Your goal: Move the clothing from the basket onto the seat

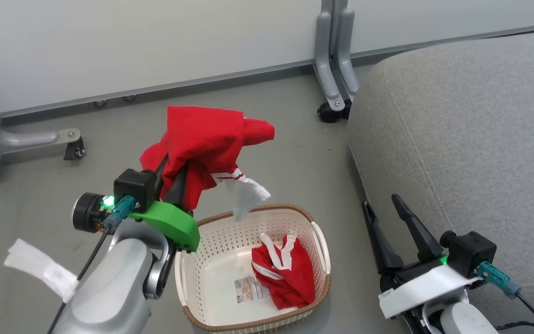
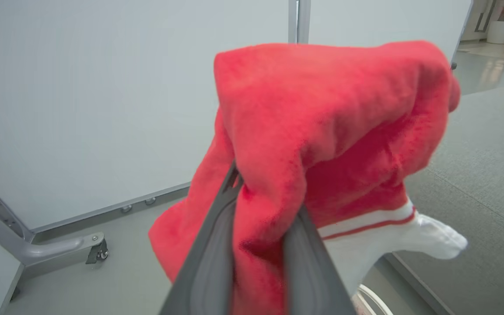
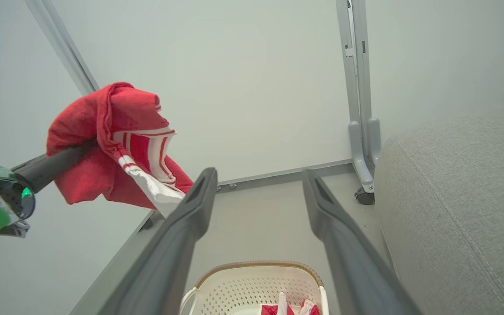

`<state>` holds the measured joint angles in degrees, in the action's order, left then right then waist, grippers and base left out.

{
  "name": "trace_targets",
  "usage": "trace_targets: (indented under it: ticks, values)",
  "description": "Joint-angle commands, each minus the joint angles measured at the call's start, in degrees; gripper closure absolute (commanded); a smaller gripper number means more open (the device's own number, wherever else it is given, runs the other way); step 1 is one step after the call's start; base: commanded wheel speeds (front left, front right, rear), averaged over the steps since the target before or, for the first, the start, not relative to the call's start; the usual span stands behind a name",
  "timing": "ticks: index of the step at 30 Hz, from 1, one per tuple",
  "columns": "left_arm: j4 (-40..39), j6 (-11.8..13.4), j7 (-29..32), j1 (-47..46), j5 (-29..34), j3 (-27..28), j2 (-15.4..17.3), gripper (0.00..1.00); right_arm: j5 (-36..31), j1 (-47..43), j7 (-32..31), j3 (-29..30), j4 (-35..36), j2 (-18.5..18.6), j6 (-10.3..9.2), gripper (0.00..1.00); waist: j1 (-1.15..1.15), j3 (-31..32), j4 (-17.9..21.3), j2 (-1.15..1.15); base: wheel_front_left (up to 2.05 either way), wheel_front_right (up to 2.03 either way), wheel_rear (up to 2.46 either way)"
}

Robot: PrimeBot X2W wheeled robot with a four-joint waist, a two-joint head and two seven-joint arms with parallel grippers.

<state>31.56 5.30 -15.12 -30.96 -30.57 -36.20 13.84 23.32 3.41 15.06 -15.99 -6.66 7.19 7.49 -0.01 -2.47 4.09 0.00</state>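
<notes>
Our left gripper (image 1: pixel 174 168) pinches a soft red striped garment (image 1: pixel 202 134) high to clear the cream perforated basket (image 1: pixel 202 250); right gripper (image 1: pixel 380 202) spread.

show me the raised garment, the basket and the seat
raised garment (image 1: pixel 202 139), head view, middle of the red cloth
basket (image 1: pixel 202 250), head view, perforated left inner wall
seat (image 1: pixel 471 139), head view, bare grey cushion top

My head camera looks steeply down on the cream perforated plastic basket (image 1: pixel 202 260) — the low right wrist camera shares it, facing far; the left wrist camera sits close behind the red fabric garment (image 2: pixel 322 131).
</notes>
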Motion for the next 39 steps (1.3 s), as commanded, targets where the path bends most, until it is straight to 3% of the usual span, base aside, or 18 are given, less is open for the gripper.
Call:
trace_targets:
  ticks: [1,10,18,26,35,39]
  values:
    - [-3.27,0.44,-0.02,2.92,1.87,2.8,0.56,1.0,-0.21,-0.97,0.17,-0.26,0.17,0.32,0.0,0.0,0.01,2.06,-1.11,0.0,0.0,0.0,0.0]
    - [-22.95,-3.45,-0.03,15.15,11.09,16.98,-3.22,1.0,-0.68,-2.2,0.18,-0.18,1.1,-0.25,0.0,0.0,0.01,3.24,-1.24,0.0,0.0,0.0,0.0]
    - [-30.56,-8.41,-0.03,19.88,16.22,23.91,-7.78,1.0,-0.92,-3.27,0.18,0.31,1.68,-0.71,0.0,0.0,0.01,3.37,-1.48,0.0,0.0,0.0,0.0]
    - [-32.06,-11.05,-0.04,19.98,19.08,23.75,-10.04,1.0,-0.99,-2.66,0.18,-0.03,1.74,-0.83,0.0,0.0,0.01,3.48,-1.02,0.0,0.0,0.0,0.0]
    - [-33.72,-12.79,-0.04,19.26,14.0,18.1,-10.59,1.0,-0.92,-1.99,0.17,-0.64,1.69,-1.2,0.0,0.0,0.01,3.16,-0.36,0.0,0.0,0.0,0.0]
    - [-34.21,-12.78,-0.04,18.36,10.66,12.94,-8.49,1.0,-0.82,-1.83,0.18,-1.19,1.82,-1.09,0.0,0.0,0.01,2.95,-0.19,0.0,0.0,0.0,0.0]
